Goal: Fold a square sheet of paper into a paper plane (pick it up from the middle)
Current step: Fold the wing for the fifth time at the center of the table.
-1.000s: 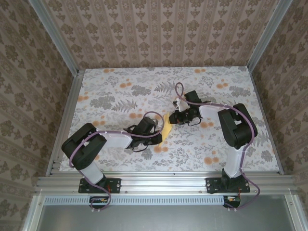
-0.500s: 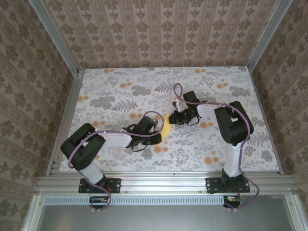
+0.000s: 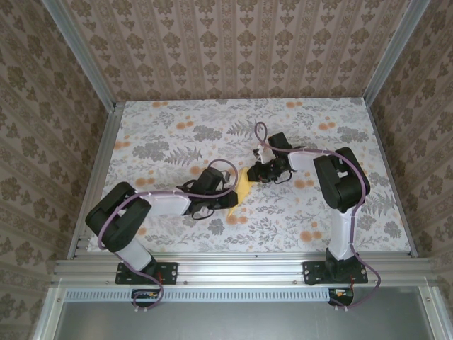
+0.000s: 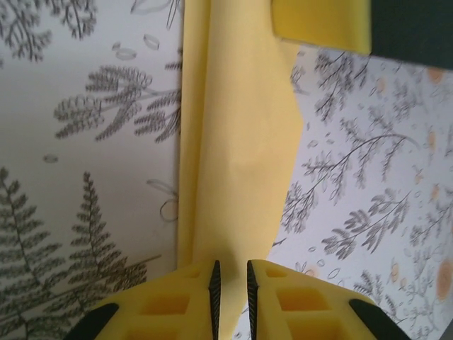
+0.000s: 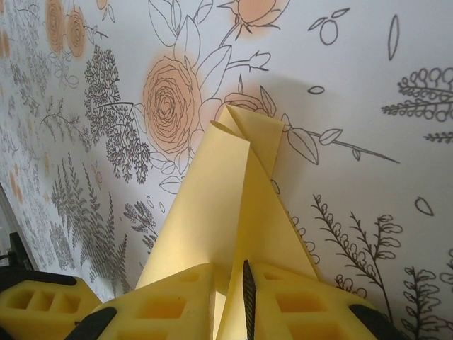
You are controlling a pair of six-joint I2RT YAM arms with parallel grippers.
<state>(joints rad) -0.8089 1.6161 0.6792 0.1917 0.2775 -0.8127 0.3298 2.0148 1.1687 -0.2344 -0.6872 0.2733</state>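
Note:
The square sheet of paper (image 3: 244,187) is a pale-yellow folded strip in the middle of the floral table, lying between my two grippers. My left gripper (image 3: 233,200) is at its near end. In the left wrist view its jaws (image 4: 231,275) stand a little apart, open, with the paper (image 4: 237,156) running through the gap. My right gripper (image 3: 255,173) is at the far end. Its jaws (image 5: 237,276) are also slightly open, and the raised fold of the paper (image 5: 219,198) rises out of the gap to a curled tip.
The floral tabletop (image 3: 170,142) is bare to the left and at the back. Patterned walls and an aluminium frame (image 3: 99,170) close it in. The right gripper's yellow finger (image 4: 322,25) lies across the paper's far end in the left wrist view.
Both grippers' jaws have parted a little around the paper. The left arm has edged forward, and the right arm has drawn slightly left. The paper stays between them.

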